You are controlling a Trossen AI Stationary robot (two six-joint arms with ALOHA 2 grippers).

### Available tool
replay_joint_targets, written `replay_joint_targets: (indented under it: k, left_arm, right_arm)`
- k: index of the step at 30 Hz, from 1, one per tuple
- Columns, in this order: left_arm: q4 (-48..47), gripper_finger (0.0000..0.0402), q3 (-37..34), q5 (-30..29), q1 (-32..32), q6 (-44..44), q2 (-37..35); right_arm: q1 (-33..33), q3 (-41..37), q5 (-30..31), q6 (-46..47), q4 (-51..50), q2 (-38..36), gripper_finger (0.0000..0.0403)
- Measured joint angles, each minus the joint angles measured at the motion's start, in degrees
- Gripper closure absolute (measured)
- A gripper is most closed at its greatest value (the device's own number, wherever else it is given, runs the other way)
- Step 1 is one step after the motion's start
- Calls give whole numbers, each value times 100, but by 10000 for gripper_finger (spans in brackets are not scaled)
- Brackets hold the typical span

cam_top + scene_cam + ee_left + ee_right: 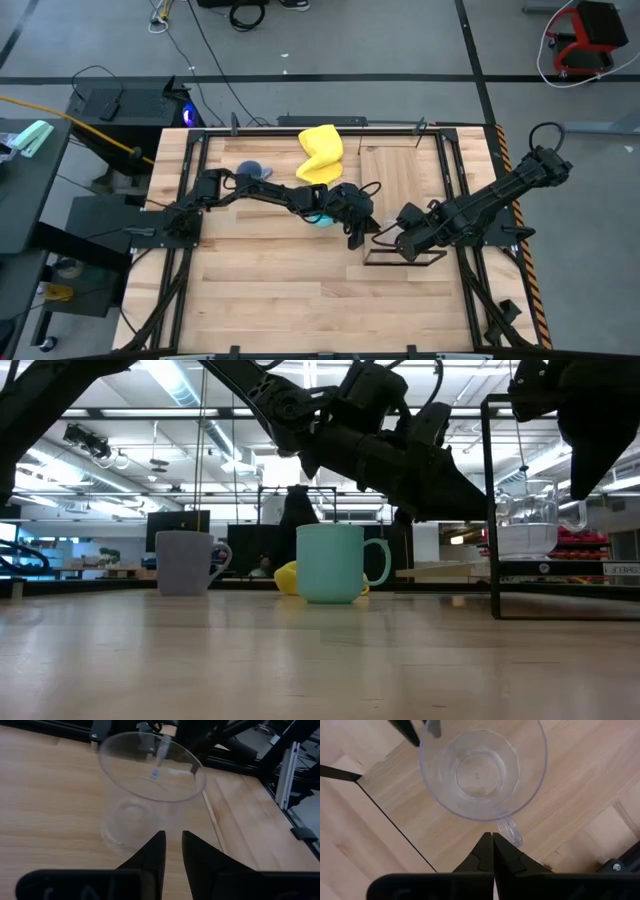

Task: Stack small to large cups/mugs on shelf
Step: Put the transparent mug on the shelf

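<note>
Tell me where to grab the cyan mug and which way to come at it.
Judging by its pose, grip the bright cyan-blue handled ceramic mug by its rim, coming straight down from above. It stands upright on the wooden plank table, mouth open upward, with its loop handle pointing sideways, so a rim wall opposite the handle seems easiest to pinch.

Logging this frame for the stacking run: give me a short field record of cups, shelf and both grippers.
glass cup: upright on the shelf, empty
cyan mug: upright on the table, not yet on the shelf, handle towards the shelf in the low view
grey mug: upright on the table, farther from the shelf than the cyan mug
yellow cloth: on the table behind the mugs
left gripper: beside the glass cup, fingers a narrow gap apart, holding nothing
right gripper: over the shelf by the glass cup's handle, fingers together
stack: none yet
</note>
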Motion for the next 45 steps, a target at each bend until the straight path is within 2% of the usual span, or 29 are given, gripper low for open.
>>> replay_joint_targets:
  k: [10, 17, 45]
  left_arm:
    - [-163, 339, 0, -72, 368, -68, 0]
    - [214, 334, -1, -220, 577, -173, 0]
    - [442, 335, 0, -216, 101, -184, 24]
  right_arm:
    - [318, 0, -16, 309, -3, 0, 402]
    - [377, 0, 253, 535, -41, -1, 402]
    - [218, 2, 430, 688, -278, -4, 402]
